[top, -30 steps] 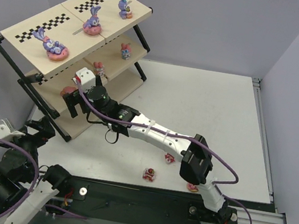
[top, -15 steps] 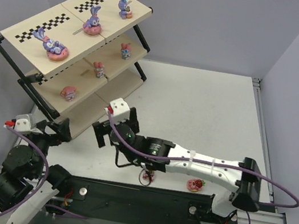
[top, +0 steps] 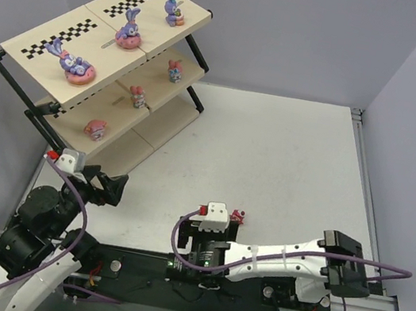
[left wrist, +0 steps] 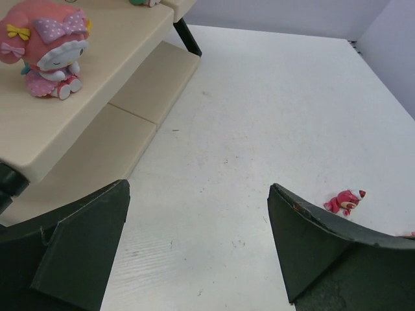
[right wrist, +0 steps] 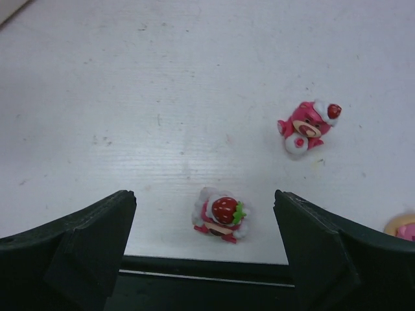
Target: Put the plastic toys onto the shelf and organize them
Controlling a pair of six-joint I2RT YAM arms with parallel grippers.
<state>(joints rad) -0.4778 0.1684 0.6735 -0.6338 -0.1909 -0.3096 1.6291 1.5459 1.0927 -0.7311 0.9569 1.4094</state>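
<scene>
right hand (right wrist: 202,197) spread over the strawberry-topped toy (right wrist: 220,214) by the counter's (top: 289,154) near edge; left hand (left wrist: 198,188) spread, empty, near-left corner; other toys (top: 78,68) on the shelf (top: 149,8) and the counter.

Shelf boards (left wrist: 110,58): pale beige wood, matt, smooth, with rounded edges. Shelf frame (left wrist: 187,40): black metal, dull sheen. Pink bow figurine (left wrist: 48,52): moulded plastic, glossy, highlights on the head. Strawberry-topped figure (right wrist: 220,215) and pink bear (right wrist: 305,126): the same glossy plastic. Desk (right wrist: 194,78): white, matt, faint grain lines, small dark scuffs. Right pincer (right wrist: 202,197) fingers (right wrist: 78,253): matt black, faces slightly rough.
</scene>
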